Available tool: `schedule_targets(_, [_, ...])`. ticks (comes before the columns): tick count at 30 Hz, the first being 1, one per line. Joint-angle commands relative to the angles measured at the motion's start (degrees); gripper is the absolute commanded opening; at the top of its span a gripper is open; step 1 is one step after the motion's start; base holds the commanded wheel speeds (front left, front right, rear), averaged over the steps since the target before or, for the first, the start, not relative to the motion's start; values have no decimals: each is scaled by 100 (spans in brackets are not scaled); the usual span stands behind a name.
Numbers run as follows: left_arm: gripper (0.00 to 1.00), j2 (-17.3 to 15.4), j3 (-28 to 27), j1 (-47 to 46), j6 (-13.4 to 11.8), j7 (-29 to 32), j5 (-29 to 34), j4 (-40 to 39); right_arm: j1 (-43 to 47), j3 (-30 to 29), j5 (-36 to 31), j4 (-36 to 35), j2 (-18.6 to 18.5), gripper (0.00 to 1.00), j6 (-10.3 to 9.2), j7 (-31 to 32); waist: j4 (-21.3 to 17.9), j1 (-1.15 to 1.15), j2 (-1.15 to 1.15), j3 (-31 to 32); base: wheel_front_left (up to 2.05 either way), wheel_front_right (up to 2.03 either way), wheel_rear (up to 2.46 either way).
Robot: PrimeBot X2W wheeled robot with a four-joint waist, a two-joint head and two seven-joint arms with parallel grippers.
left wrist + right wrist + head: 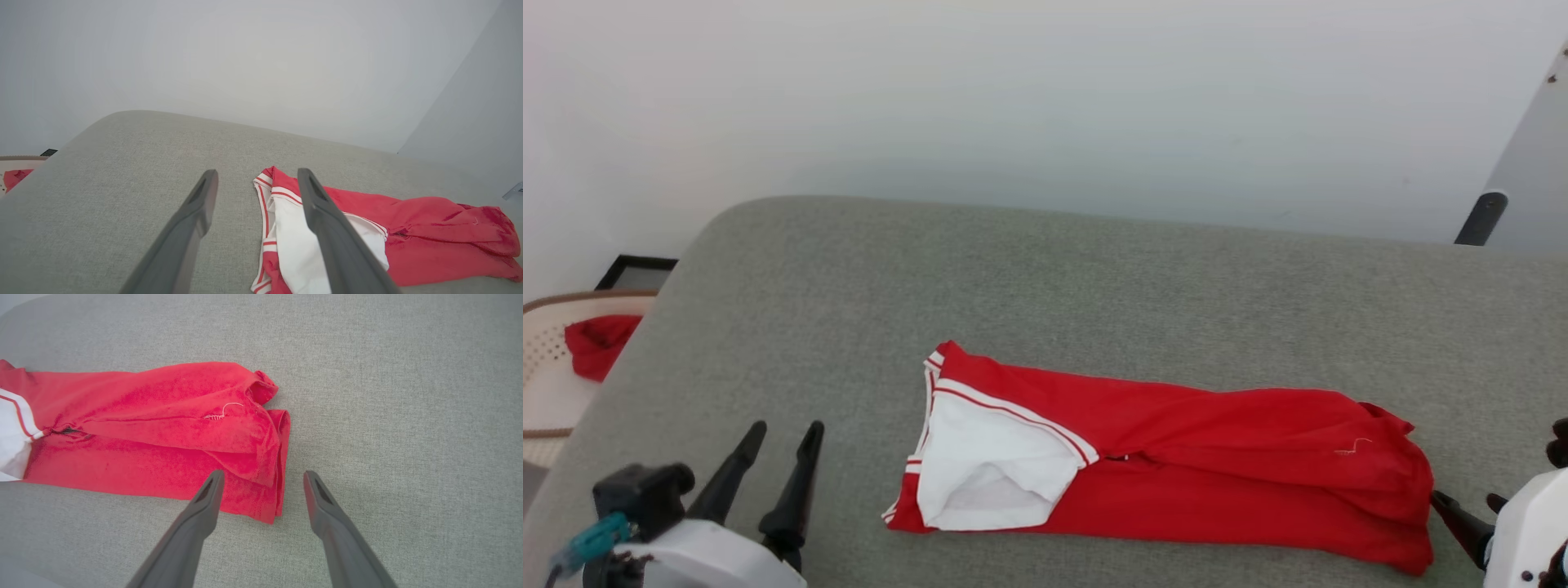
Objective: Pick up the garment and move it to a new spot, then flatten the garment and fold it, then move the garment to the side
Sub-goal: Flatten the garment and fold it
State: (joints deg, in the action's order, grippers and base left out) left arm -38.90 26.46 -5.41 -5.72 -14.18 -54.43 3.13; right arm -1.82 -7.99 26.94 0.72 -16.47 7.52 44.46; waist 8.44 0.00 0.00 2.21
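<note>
The garment point(1176, 457) is lying on the near half of a grey upholstered surface point(1045, 269), folded into a long band running left to right. Its white sleeve point(988, 457), edged with striped trim, is sitting at the left end. The red hem end is bunching a little at the right, where a loose pale thread point(1354, 447) is showing on top.

The left gripper point(787, 429) is standing to the left of the garment, close to the near edge of the surface. In the head view, bare grey fabric is lying between it and the sleeve. Its two dark fingers are standing apart and gripping nothing. In the left wrist view one finger is crossing in front of the sleeve, which is lying beyond it and to the right.

The right gripper point(263, 475) is sitting at the garment's right end, by the near corner of the hem. Its jaws are spread wide and clamping nothing. In the right wrist view one fingertip is lying over the red corner and the other over bare grey fabric just to the right. Whether either tip is touching the cloth cannot be told.

At the far left, beside the surface, a pale basket point(539, 367) is holding a smaller plain red cloth point(596, 343).
</note>
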Motion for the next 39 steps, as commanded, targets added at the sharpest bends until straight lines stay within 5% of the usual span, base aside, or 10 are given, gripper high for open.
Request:
schedule_targets(1, [100,49,-75,112,21,-50,68,23,-77,-59,-47,30,-22,100,-7,65,71,0,0,-54,0,0,0])
schedule_targets(14, [100,1011,-1155,541,498,-101,657,101,-665,-391,-173,587,-106,100,-7,532,461,0,0,-658,0,0,0])
schedule_targets(30, [100,1802,-1541,174,1097,-103,1183,560,-1414,-14,-364,1958,-28,100,-4,775,717,0,0,-1160,0,0,0])
schedule_targets(31, [100,1840,-1562,159,1126,-103,1206,589,-1445,27,-406,2042,-63,33,-4,746,725,0,0,-1174,0,0,0])
schedule_targets(32, [100,1879,-1572,148,1145,-103,1231,617,-1467,100,-390,2115,-86,0,-4,753,738,0,0,-1182,0,0,0])
schedule_targets(39, [100,2080,-1712,104,1254,-103,1340,740,-1686,296,-157,2328,-285,0,-7,709,779,0,0,-1214,0,0,0])
